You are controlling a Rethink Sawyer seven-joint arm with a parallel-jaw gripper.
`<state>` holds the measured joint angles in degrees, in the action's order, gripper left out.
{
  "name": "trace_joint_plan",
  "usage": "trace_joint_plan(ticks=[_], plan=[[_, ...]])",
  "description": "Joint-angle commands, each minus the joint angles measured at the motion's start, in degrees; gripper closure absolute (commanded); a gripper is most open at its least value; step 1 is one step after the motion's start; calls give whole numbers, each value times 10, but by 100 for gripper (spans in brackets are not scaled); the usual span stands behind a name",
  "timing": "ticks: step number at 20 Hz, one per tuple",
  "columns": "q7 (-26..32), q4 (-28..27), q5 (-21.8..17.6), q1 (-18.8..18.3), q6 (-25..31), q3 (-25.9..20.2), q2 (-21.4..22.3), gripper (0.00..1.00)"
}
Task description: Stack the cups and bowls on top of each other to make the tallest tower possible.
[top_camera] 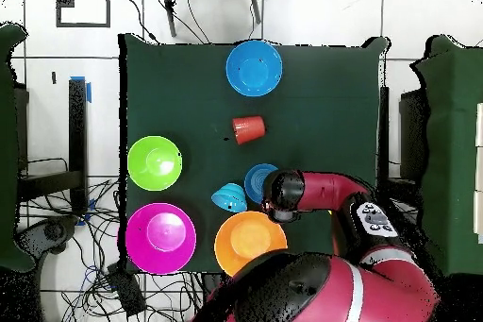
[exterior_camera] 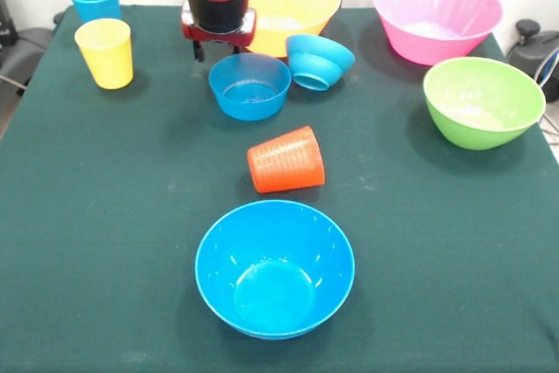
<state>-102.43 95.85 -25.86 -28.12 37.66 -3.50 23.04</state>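
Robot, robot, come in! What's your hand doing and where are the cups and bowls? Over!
Hand low behind small blue plastic bowl, grip unclear. Nothing stacked. Ribbed orange-red plastic cup on its side; another small blue bowl tipped beside it.

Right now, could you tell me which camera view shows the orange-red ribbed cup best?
The front view: the orange-red cup lies on its side mid-table, ribs plainly visible, between two blue bowls. The overhead view shows it only as a small red shape with no ribbing discernible.
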Motion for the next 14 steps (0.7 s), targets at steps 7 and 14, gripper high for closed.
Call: trace_joint_plan(ticks=[7,14], plan=[[-2,-36,3,-17,-7,-34,-3,0],[9,-54,6,-27,8,-43,-11,0]])
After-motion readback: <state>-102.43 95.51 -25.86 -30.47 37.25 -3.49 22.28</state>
